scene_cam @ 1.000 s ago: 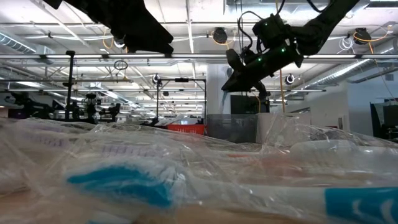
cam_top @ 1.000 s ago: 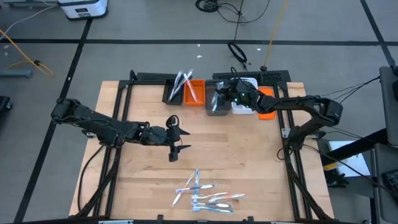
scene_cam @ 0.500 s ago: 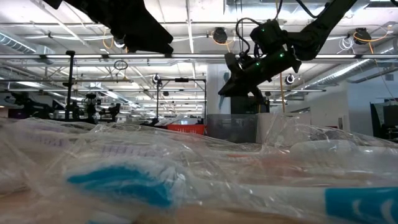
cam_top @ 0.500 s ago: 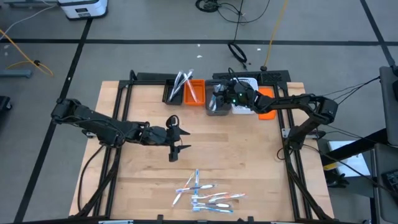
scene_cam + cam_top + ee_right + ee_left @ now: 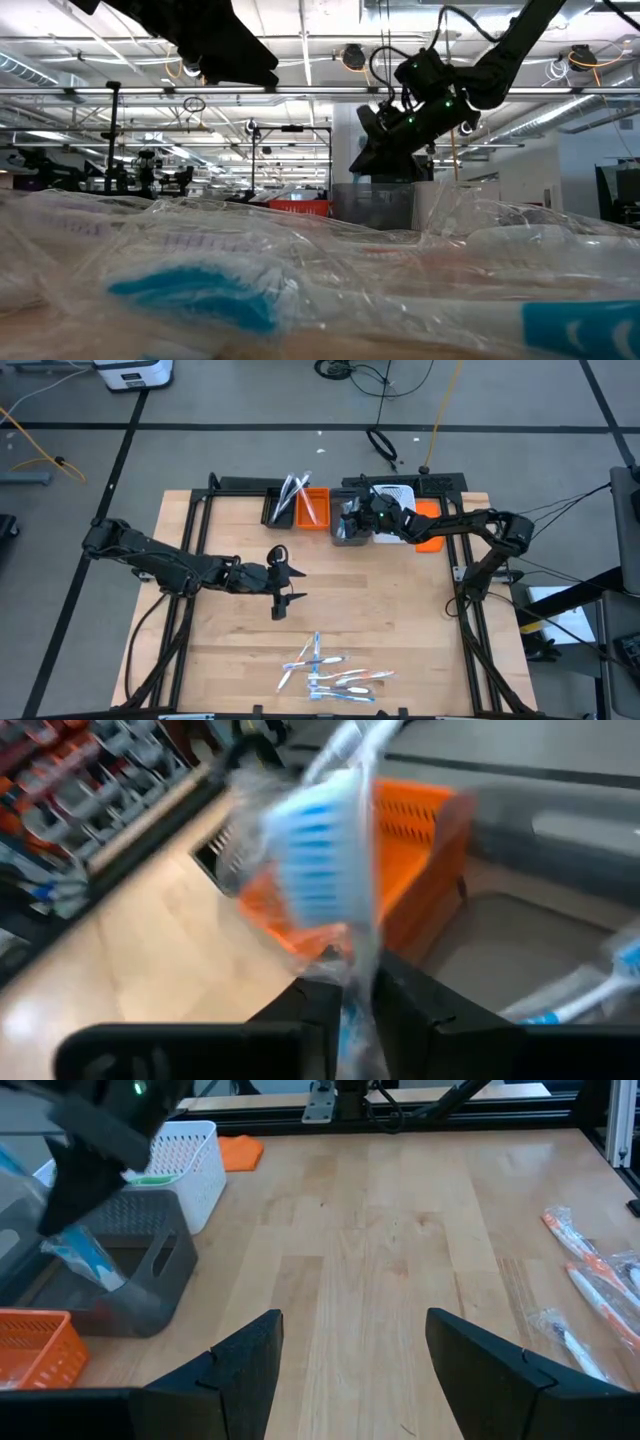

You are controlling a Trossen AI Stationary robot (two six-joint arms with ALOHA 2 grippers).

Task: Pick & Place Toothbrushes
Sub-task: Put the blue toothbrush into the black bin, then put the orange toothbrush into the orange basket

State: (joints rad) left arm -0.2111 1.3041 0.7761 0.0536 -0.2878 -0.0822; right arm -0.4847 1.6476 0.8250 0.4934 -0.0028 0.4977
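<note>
Toothbrushes [image 5: 330, 676] (wrapped, a loose heap) lie at the table's near edge. The left gripper [image 5: 283, 582] hangs mid-table, fingers spread, empty. Farther back, the right gripper [image 5: 350, 1005] pinches a blue-bristled toothbrush [image 5: 322, 860] in clear wrap above the grey bin [image 5: 130, 1270], beside the orange bin [image 5: 313, 508].

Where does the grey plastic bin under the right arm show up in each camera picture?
High view: grey plastic bin, back centre, beneath the right gripper.
Low view: grey bin, behind crinkled wrapping.
Left wrist view: at the left edge.
Right wrist view: its wall.
Shared landmark: neighbouring orange bin.
</note>
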